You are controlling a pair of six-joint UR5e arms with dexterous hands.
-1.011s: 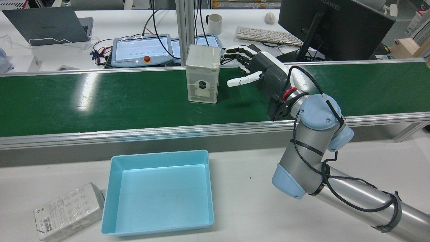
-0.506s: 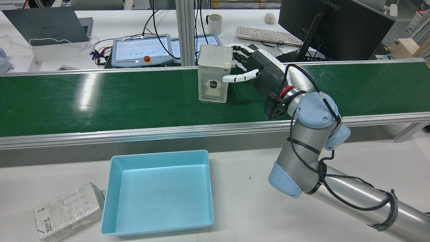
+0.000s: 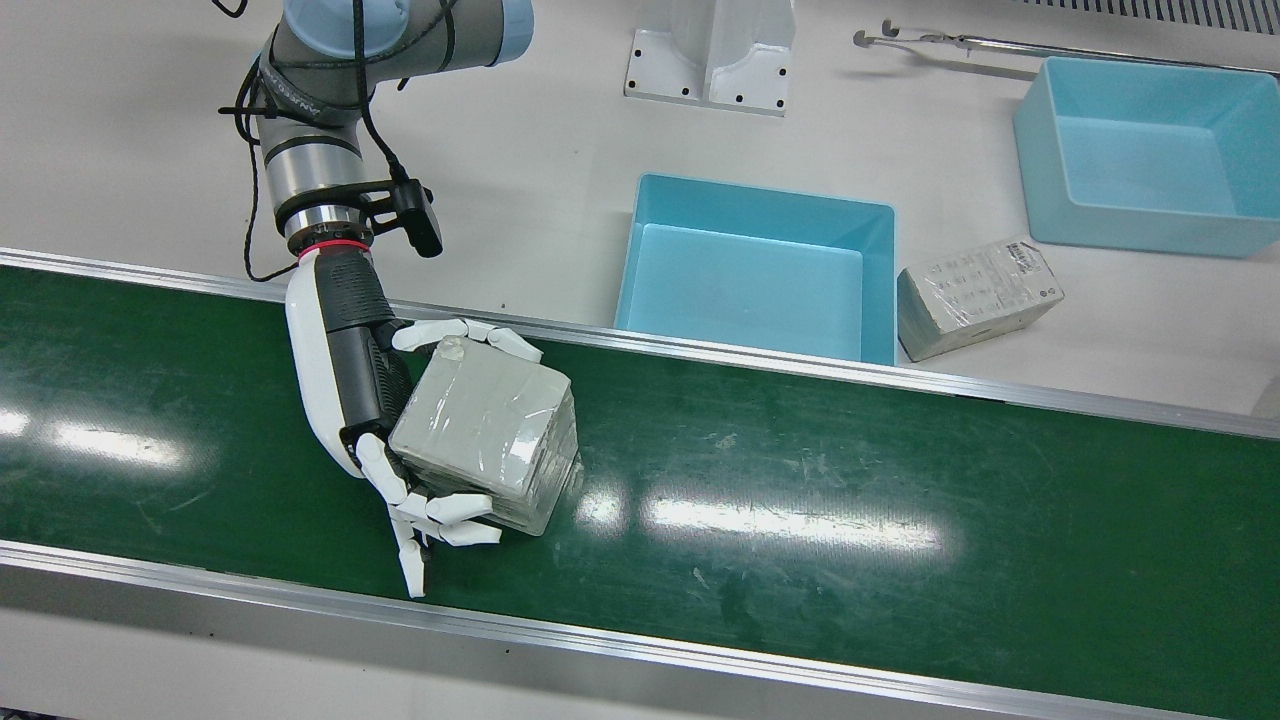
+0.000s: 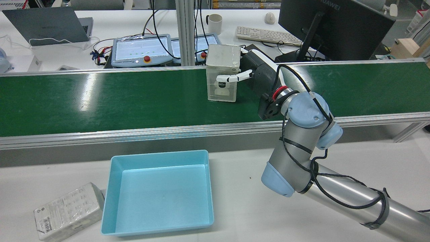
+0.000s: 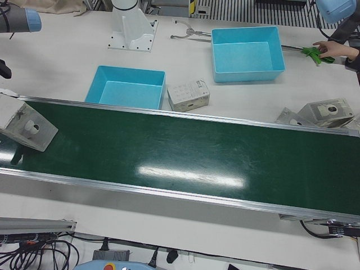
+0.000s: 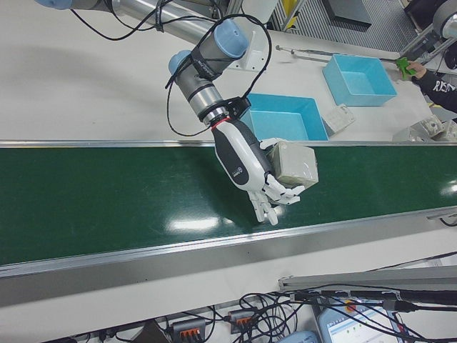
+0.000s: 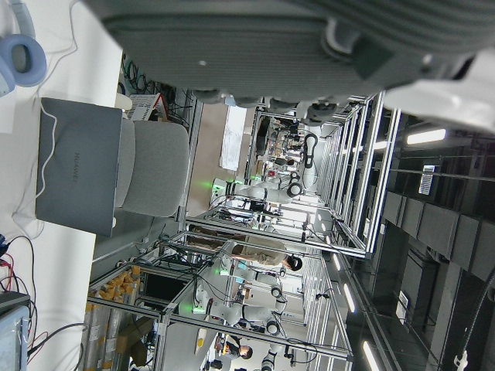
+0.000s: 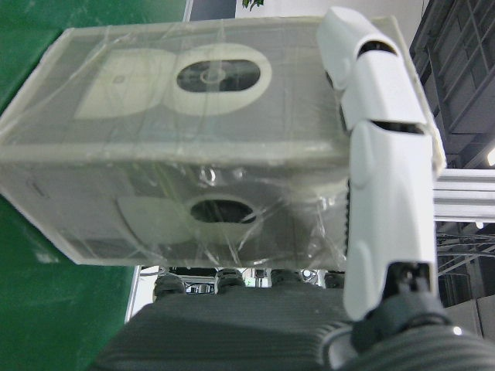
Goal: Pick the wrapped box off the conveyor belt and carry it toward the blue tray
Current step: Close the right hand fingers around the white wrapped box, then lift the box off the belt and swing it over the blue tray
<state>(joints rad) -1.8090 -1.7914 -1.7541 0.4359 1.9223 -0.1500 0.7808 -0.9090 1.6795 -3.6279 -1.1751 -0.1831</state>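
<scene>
The wrapped box (image 3: pixel 485 430) is pale grey under clear film and stands on the green conveyor belt (image 3: pixel 800 470). My right hand (image 3: pixel 350 370) wraps it from the side: the thumb (image 4: pixel 230 78) lies across its front face, the other fingers (image 3: pixel 440 510) curl round the far edge. The same grasp shows in the rear view, box (image 4: pixel 221 67) against hand (image 4: pixel 260 72), and in the right-front view (image 6: pixel 294 163). In the right hand view the box (image 8: pixel 193 154) fills the frame. The blue tray (image 3: pixel 760 192) sits on the table beside the belt. My left hand shows only as a dark palm (image 7: pixel 271 46).
A second wrapped box (image 3: pixel 980 295) lies by the tray, and a deeper blue tray (image 3: pixel 1140 235) stands farther off. More wrapped boxes (image 5: pixel 329 112) rest at the belt's far end, near a person's hand (image 5: pixel 332 49). Aluminium rails (image 3: pixel 700 650) edge the belt.
The box has travelled along the belt into my right hand. The hand shifted toward it, and its thumb and fingers closed around it.
</scene>
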